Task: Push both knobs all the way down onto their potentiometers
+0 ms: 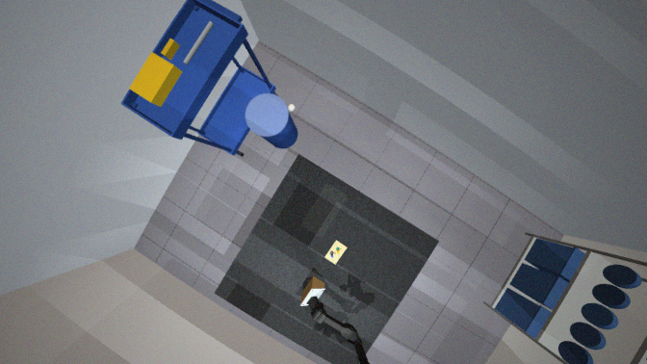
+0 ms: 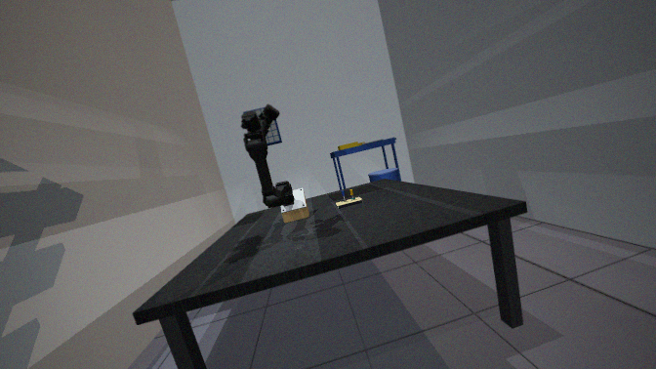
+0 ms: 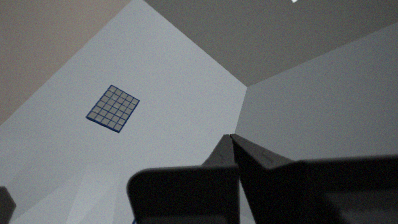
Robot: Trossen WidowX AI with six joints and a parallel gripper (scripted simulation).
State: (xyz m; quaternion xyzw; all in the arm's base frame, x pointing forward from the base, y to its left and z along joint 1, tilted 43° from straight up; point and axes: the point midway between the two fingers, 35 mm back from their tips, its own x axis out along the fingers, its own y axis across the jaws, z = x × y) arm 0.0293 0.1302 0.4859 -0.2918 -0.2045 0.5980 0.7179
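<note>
The pale yellow circuit board (image 1: 336, 251) (image 2: 348, 201) stands on the dark table (image 1: 385, 226) (image 2: 415, 215), toward its far side. Two small knobs rise from it in the side view, too small to judge their height. My gripper (image 3: 229, 139) (image 2: 271, 111) is shut with its fingertips touching and nothing between them. It is raised high above the arm's base, points up at the wall and ceiling, and is well away from the board. The board does not show in the wrist view.
A tan box with a white face (image 1: 313, 290) (image 2: 295, 207) sits by the arm's base. Beyond the table stand a blue rack (image 1: 188, 67) (image 2: 363, 146) and a blue barrel (image 1: 271, 120) (image 2: 386, 174). A blue grid panel (image 3: 113, 108) hangs on the wall.
</note>
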